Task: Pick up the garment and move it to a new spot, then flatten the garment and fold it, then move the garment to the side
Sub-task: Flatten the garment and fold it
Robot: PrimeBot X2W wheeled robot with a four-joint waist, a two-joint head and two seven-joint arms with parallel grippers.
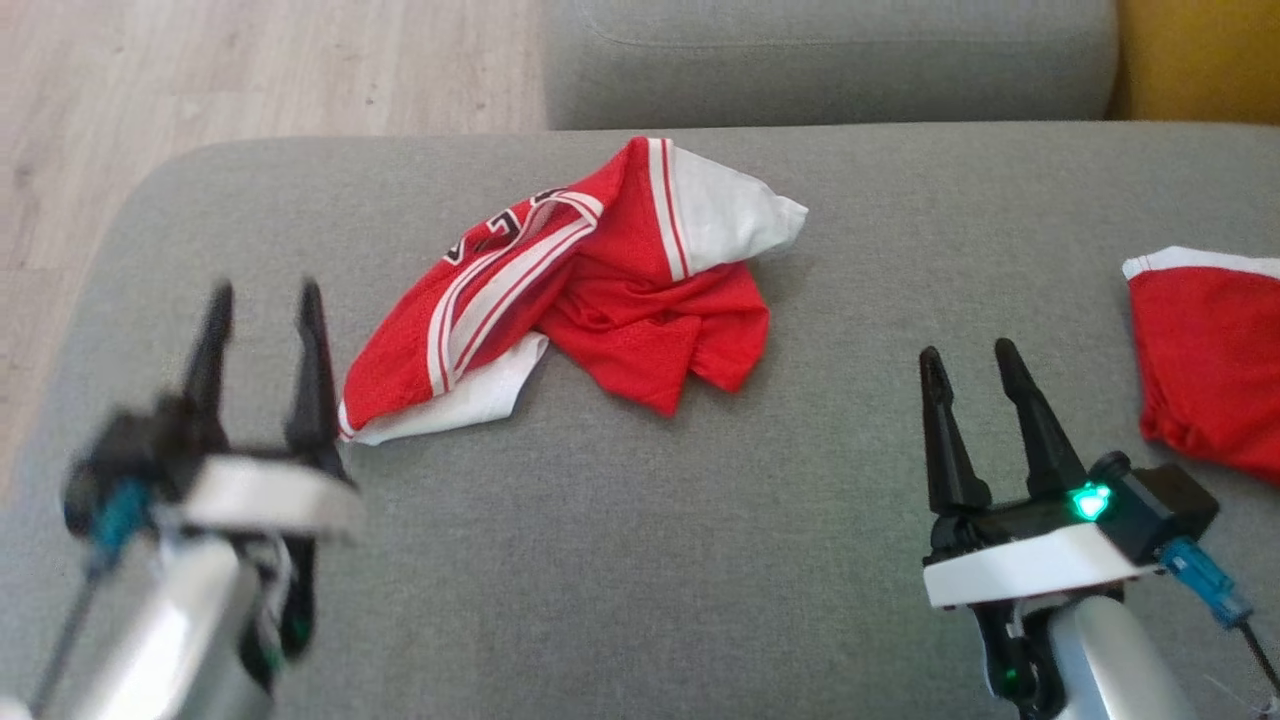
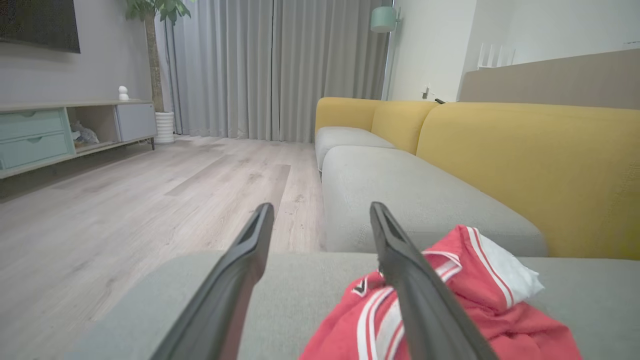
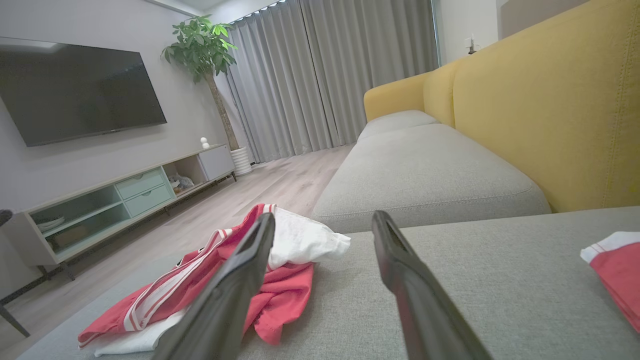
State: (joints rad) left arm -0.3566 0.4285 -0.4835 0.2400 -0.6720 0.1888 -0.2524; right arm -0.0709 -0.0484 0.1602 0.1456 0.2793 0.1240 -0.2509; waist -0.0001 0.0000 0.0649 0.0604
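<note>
The garment (image 1: 590, 290) is crumpled on the sofa cushion (image 1: 640, 560), its long axis directed from near left to far right. The left gripper (image 1: 266, 290) is seen just beside its near-left end, the right gripper (image 1: 967, 350) well apart; both are spread.

Left pincer (image 1: 266, 292) blurred; right-hand red garment (image 1: 1210, 360) cut off by picture edge.

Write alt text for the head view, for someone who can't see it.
A crumpled red and white mesh jersey lies in the middle of a grey fabric sofa cushion. The left gripper stands open beside its lower-left end, the right gripper open at lower right, both empty. A second red garment with white trim lies at the right edge.
</note>
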